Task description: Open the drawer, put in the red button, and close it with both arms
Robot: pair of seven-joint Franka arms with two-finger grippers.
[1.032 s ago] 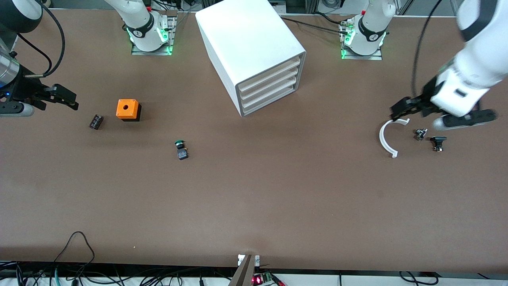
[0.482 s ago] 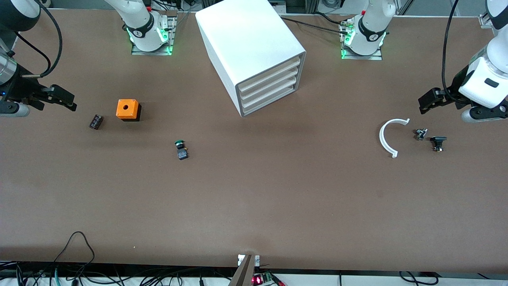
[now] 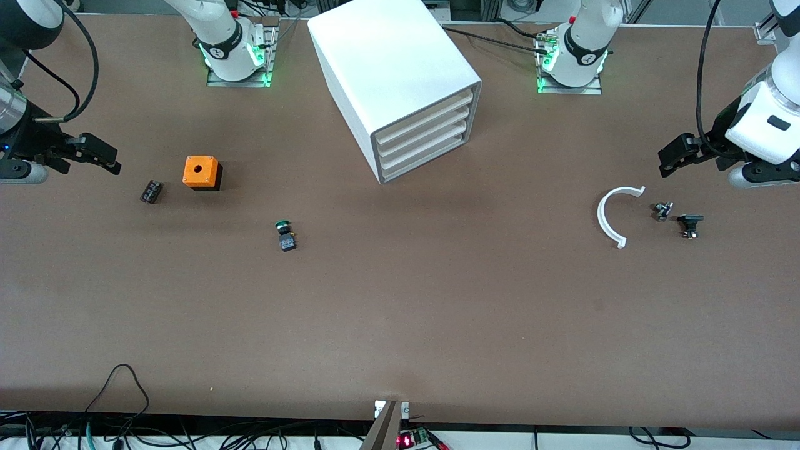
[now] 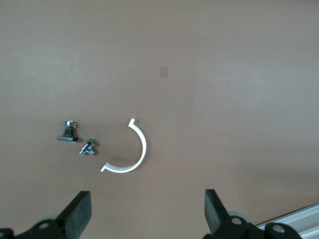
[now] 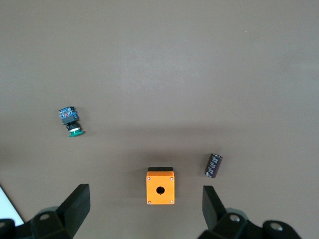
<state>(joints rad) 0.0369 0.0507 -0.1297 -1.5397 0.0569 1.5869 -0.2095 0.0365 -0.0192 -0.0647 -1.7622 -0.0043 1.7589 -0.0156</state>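
Left end effector [image 3: 672,156], fingers spread and empty, has pulled back from over the white curved piece [image 3: 611,217] toward the table [image 3: 400,312] edge. Right end effector [image 3: 103,156] waits, spread, near the orange box [image 3: 201,172]. All drawers of the drawer cabinet [image 3: 400,87] closed; red button not visible.

Both wrist views cut off each gripper, left gripper [image 4: 147,211] and right gripper [image 5: 144,206], showing only wide-apart finger ends. Two small parts [image 4: 88,147] beside the white arc [image 4: 130,152] are too small to identify.

Open tabletop before drawer unit [image 3: 400,81]
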